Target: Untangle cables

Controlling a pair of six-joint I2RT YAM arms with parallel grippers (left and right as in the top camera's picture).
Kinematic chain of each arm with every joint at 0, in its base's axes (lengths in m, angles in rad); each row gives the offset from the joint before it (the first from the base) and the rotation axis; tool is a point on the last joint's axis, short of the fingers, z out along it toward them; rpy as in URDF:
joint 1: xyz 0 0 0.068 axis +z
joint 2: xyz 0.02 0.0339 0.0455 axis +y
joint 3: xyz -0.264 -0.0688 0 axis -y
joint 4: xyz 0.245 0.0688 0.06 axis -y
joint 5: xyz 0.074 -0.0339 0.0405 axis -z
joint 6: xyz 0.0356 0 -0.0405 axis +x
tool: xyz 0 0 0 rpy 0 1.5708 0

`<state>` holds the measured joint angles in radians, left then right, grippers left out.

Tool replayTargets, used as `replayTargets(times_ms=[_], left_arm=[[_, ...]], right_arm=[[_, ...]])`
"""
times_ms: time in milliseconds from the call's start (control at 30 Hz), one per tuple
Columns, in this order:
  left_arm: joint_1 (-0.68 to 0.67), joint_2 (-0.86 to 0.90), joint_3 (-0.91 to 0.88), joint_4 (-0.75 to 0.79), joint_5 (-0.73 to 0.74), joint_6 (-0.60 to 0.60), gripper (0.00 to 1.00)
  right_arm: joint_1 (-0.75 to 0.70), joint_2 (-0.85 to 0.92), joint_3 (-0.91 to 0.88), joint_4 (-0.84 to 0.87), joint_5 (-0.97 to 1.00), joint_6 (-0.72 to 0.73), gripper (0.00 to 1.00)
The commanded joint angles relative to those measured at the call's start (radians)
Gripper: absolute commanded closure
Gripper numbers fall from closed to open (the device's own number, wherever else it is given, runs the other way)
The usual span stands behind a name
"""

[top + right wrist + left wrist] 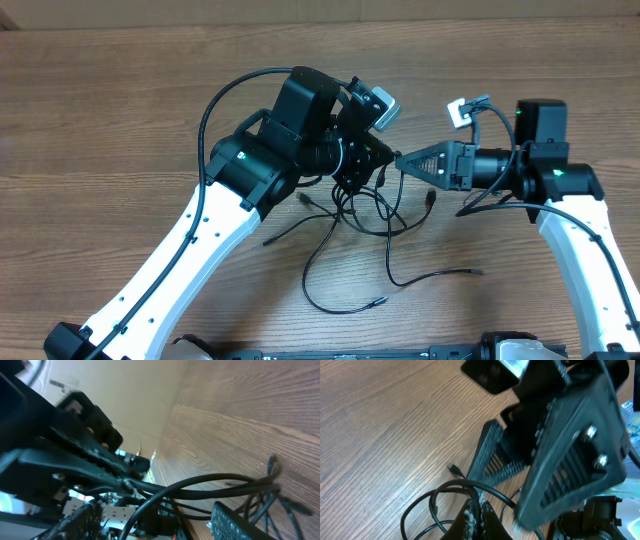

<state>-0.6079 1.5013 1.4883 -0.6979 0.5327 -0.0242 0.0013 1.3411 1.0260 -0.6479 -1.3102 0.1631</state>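
Cables (pixel 352 208): bunched mid-bench (pixel 120 120), trailing toward 6 o'clock
Left jaws: we are pinching the bunch, fully closed
Right jaws: wide apart around strands; we are aiming to take one only

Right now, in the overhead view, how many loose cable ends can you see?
6 cable ends: upper left, lower left, bottom centre, far right, upper right, just below the gripper tips. More may be hidden among the cables.

Wood-grain table (pixel 110 110) fills the overhead shot, brown boards running side to side. Over on the right wrist view, a beige panel (pixel 135 400) stands past the table's edge, with a pale label (pixel 64 383) at ten o'clock.
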Motion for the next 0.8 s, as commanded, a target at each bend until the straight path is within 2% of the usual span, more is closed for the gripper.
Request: replayTargets(times_ms=[0,67,400,600,767], left_arm=[[-0.002,-0.017,0.021,0.012,-0.008,-0.005,0.96],[-0.002,-0.017,0.021,0.011,-0.008,-0.005,0.96],[-0.002,-0.017,0.021,0.006,-0.008,-0.005,0.96],[-0.002,-0.017,0.021,-0.026,0.005,0.003,0.96],[-0.002,-0.017,0.021,-0.085,0.025,0.064,0.96]], right_arm=[[0.019,-0.002,0.008,0.008,0.041,-0.008,0.35],[0.024,-0.002,0.008,0.015,0.041,-0.008,0.42],[0.024,-0.002,0.008,0.018,0.055,-0.008,0.96],[0.021,-0.002,0.009,0.081,0.014,-0.003,0.96],[0.003,-0.002,0.009,0.29,-0.094,0.141,0.96]])
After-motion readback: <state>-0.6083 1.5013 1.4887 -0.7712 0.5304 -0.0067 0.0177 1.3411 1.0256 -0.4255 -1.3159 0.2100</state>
